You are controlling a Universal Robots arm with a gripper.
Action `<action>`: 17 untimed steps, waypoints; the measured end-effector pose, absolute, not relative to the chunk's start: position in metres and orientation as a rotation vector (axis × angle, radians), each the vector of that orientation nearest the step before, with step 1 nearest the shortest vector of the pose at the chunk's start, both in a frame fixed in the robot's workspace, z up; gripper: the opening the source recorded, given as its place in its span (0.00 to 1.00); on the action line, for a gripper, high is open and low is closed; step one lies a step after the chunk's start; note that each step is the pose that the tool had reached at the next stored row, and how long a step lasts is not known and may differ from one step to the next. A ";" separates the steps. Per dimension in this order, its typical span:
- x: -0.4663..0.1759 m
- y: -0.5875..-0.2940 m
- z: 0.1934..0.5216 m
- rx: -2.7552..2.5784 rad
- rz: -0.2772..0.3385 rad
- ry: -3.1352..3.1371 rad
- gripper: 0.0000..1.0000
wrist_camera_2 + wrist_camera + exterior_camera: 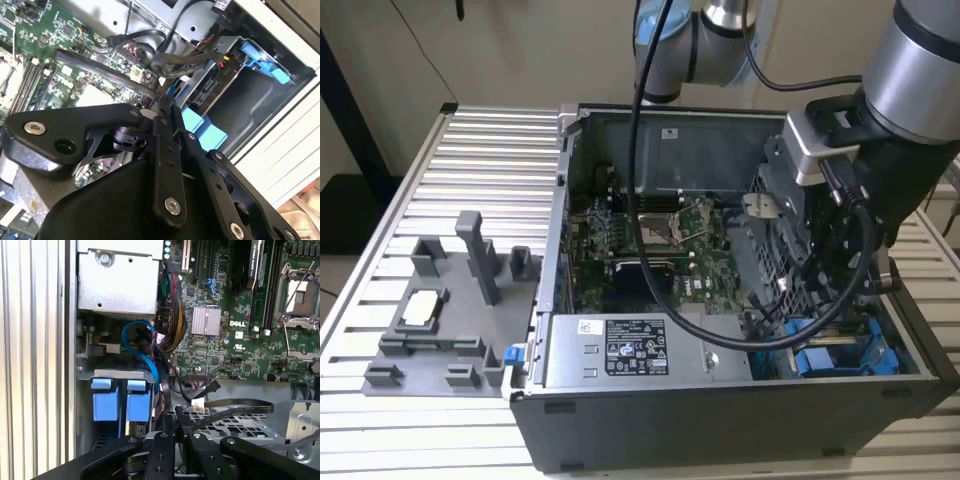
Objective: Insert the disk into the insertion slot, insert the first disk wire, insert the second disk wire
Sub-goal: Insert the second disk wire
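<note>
**Arm Deep in the Drive Corner, Blue Carriers Already in Their Bays**

The open computer case [740, 400] lay on its side on the ribbed aluminium table [470, 150], and the arm [920, 70] reached down into the corner of the case at the exterior view's right. Beside the case, toward the exterior view's left, sat a grey fixture tray [440, 320] with upright pegs and one small pale part resting on it. Inside the case the green motherboard [650, 240] filled the middle, and the large silver labelled box [630, 350] ran along the near wall.

The insertion slot [235, 422], part of the metal drive cage, stood just beside the gripper. Two blue-fronted carriers [120, 400] sat side by side in the bays of that cage. From where I stood I judged one of them to be the disk [138, 402], seated in place, though I could not say for certain which of the two it was. So the first step looked done.

The gripper [161, 102] hung right over the bundle of black wires [175, 62] near the carriers, its fingers [167, 125] drawn close together at the tips. Whether they pinched a connector there I could not tell; the tips were lost among the cables. A loose black wire with a white label [198, 403] lay across the perforated grille, which suggested the wiring remained unfinished.
</note>
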State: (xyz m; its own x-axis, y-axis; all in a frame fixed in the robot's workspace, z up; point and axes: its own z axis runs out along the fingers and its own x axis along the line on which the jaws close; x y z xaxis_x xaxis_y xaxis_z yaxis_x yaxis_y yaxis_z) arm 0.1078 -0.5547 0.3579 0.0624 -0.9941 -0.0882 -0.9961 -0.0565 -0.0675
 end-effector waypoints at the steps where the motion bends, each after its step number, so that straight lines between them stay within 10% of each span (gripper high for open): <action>1: 0.109 -0.556 0.358 -2.212 0.026 2.084 0.16; 17: 0.122 -0.563 0.356 -2.254 0.021 2.124 0.16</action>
